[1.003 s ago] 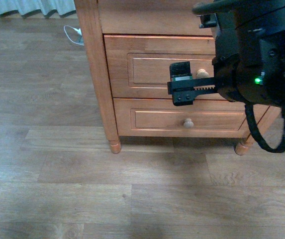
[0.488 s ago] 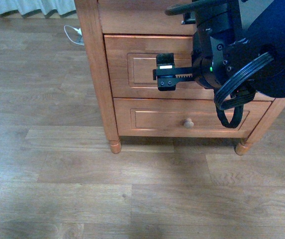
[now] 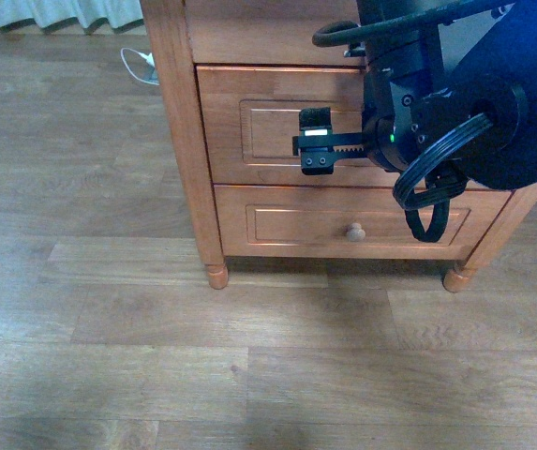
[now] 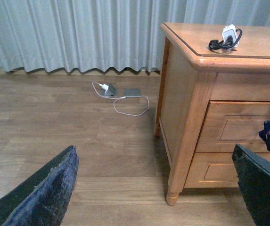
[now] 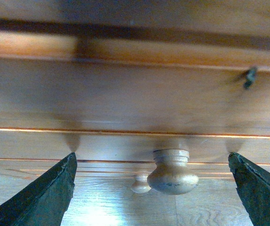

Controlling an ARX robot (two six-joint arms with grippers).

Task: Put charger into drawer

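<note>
Grey curtains (image 4: 69,33) are hanging behind the plank floor (image 4: 54,127), where a white cord (image 4: 127,104) is lying. The charger (image 4: 227,37) is sitting atop the nightstand (image 4: 182,94). The right tool (image 3: 317,142) is hovering, spread wide, before the knob (image 5: 172,172) of the shut drawer (image 3: 249,94); the left tool (image 4: 154,149) is gaping wide.

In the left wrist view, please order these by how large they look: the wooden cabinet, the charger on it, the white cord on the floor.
1. wooden cabinet, by far.
2. white cord; its loop spreads wider.
3. charger.
These two lie at different distances, so real size stays unsure.
</note>
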